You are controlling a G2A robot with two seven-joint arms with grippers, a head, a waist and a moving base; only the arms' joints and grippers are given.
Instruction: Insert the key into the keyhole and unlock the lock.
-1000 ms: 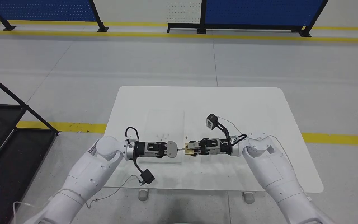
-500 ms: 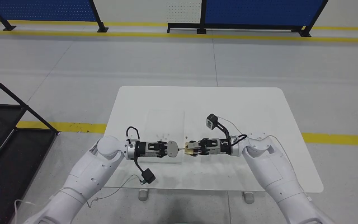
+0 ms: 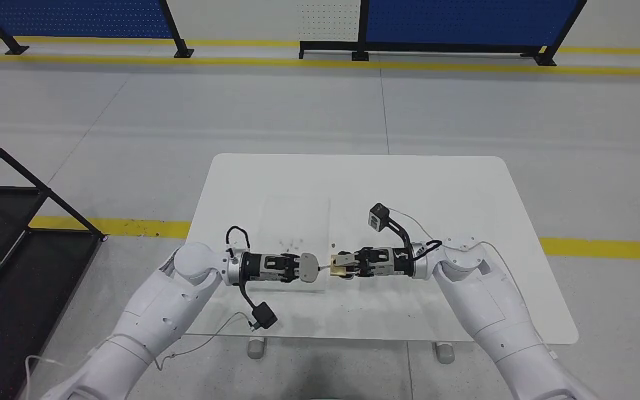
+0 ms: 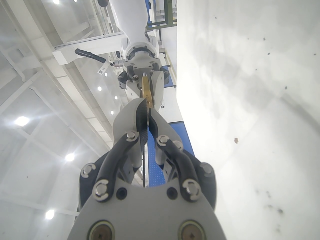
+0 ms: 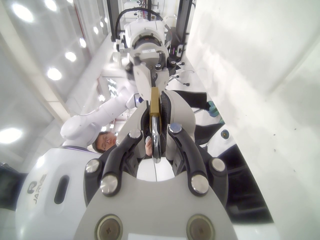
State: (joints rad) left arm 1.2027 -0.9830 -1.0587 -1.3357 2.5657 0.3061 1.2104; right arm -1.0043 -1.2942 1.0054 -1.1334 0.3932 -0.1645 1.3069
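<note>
Over the front part of the white table [image 3: 450, 200], my two grippers meet tip to tip. My right gripper [image 3: 350, 266] [image 5: 156, 96] is shut on a brass padlock [image 3: 340, 266] [image 5: 154, 101]; its silver shackle [image 5: 155, 138] points back toward the wrist. My left gripper [image 3: 310, 266] [image 4: 147, 107] is shut on a thin key [image 3: 322, 266] [image 4: 149, 118], seen edge-on between the dark pads. The key's tip sits at the padlock's [image 4: 146, 92] end face. How deep it goes in is hidden.
The table's front edge [image 3: 330, 338] runs just below both forearms. A black wrist camera on a bracket sticks out from the left arm. A black frame [image 3: 30, 230] stands on the floor to the left. Blue panels [image 3: 460, 20] line the far side.
The left arm has edged slightly toward the padlock. The right arm and the padlock have stayed put.
</note>
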